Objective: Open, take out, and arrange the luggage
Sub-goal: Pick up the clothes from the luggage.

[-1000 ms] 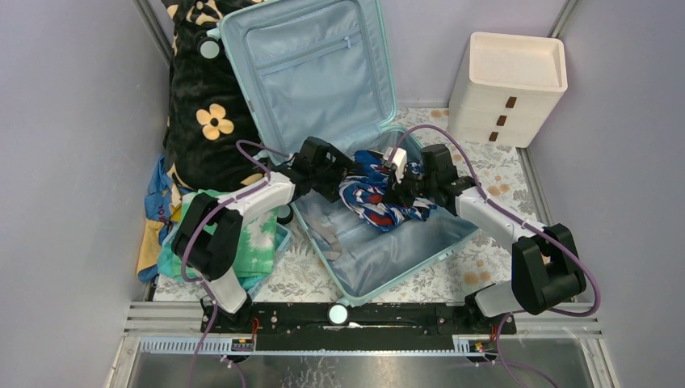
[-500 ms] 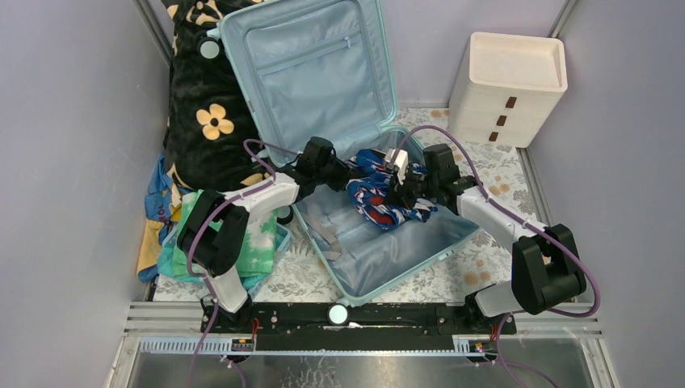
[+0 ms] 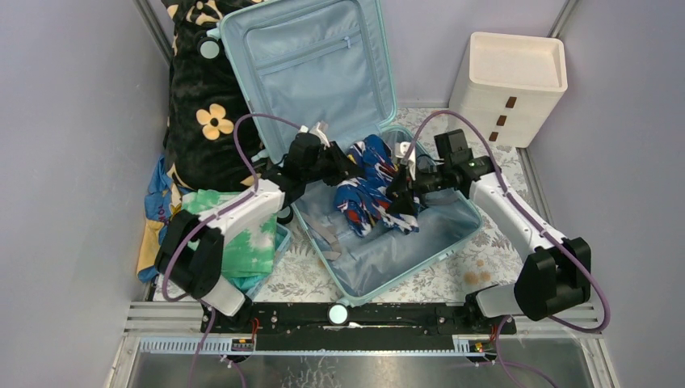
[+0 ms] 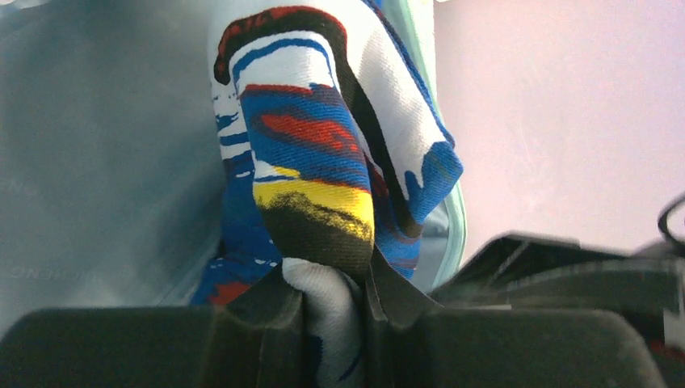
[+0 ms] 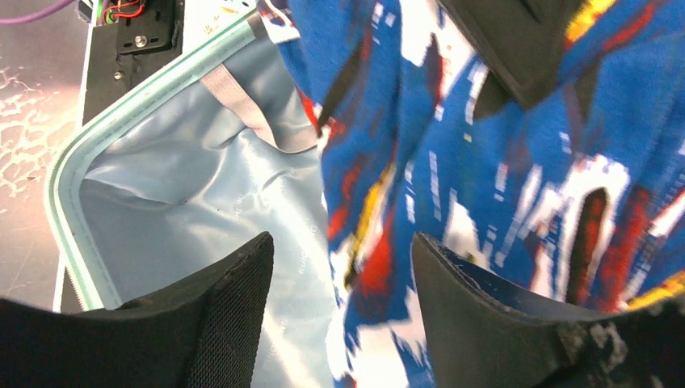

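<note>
From my seat the luggage (image 3: 380, 255) looks like smooth hard plastic, and its lining (image 5: 202, 186) is a satiny, slightly shiny fabric. The printed garment (image 4: 323, 153) is woven cloth — you can see the twill. Right gripper (image 5: 343, 259) jaws: matt black with a fine grain. The blanket (image 3: 206, 121) looks fleecy — the drawer unit (image 3: 509, 81) is matt cream plastic.

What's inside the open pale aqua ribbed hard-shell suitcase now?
Blue, white and red patterned cloth, pinched by the left gripper, right gripper open beside it; grey straps on grey-blue lining. Anything under the cloth is hidden.
</note>
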Available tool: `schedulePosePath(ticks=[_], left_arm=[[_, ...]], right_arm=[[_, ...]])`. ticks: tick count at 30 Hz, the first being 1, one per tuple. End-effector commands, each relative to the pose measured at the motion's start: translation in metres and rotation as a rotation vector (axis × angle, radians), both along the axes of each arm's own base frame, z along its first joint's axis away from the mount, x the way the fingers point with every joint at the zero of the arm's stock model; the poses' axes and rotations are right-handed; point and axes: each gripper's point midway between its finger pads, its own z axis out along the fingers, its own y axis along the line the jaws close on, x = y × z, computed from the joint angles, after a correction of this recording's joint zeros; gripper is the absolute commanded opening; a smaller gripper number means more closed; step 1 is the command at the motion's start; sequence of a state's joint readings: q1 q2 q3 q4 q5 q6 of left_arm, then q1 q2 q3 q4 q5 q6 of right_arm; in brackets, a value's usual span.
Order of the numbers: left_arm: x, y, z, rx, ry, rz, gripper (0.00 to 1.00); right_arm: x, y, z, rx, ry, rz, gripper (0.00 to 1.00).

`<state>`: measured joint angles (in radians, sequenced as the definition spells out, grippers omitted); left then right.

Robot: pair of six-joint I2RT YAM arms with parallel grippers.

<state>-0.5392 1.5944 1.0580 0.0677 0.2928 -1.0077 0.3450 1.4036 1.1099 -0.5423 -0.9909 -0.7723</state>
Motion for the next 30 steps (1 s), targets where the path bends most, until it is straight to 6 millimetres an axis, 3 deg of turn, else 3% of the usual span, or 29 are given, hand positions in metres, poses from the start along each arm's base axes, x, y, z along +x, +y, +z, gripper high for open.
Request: schedulePosePath(ticks=[1, 10, 21, 30], left_arm=[[-0.026, -0.004, 0.061, 0.003, -0.268, -0.179, 0.00], [-0.072, 0.036, 0.088, 0.181, -0.325, -0.254, 0.00], [-0.106, 0.108, 0.144, 0.263, -0.343, -0.142, 0.00], [-0.129, 0.168, 0.175, 0.432, -0.310, -0.034, 0.00]], right_arm=[[-0.012, -0.013, 0.037, 0.077, -0.032, 0.041, 0.70], [0.019, -0.037, 0.028, 0.054, -0.037, -0.122, 0.70], [0.025, -0.039, 0.012, 0.028, -0.005, -0.148, 0.70], [0.027, -0.039, 0.003, 0.020, 0.025, -0.152, 0.70]])
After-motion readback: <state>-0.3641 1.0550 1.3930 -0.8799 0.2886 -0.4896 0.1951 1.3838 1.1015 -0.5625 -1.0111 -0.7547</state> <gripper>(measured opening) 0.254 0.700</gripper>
